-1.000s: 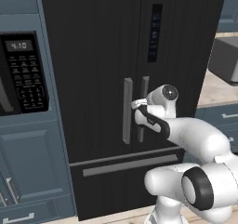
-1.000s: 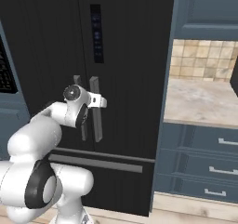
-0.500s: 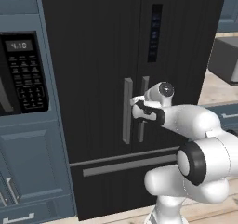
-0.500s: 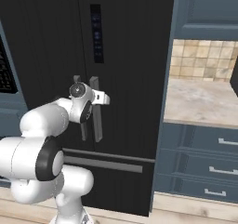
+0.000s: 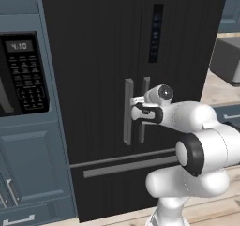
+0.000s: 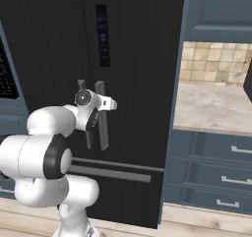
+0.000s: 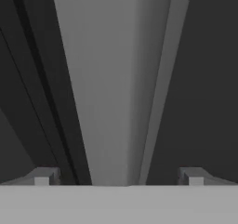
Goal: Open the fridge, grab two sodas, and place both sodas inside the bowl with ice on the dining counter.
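the fridge [image 5: 93,79] stands shut, both black doors flush, between the microwave cabinet [image 5: 23,126] and a stone-topped wall counter [image 6: 211,108]. 2 grey bar handles run upright side by side at the door seam. the gripper [image 5: 136,107] is at handle height, up against the right door's handle [image 5: 143,110]. in the hand view this handle [image 7: 109,88] runs up the middle of the frame between the 2 fingertips [image 7: 42,176], which stand wide apart, 1 on each side of the bar, neither visibly touching it. the jaws are spread, not clamped. the lower drawer [image 5: 126,166] is closed.
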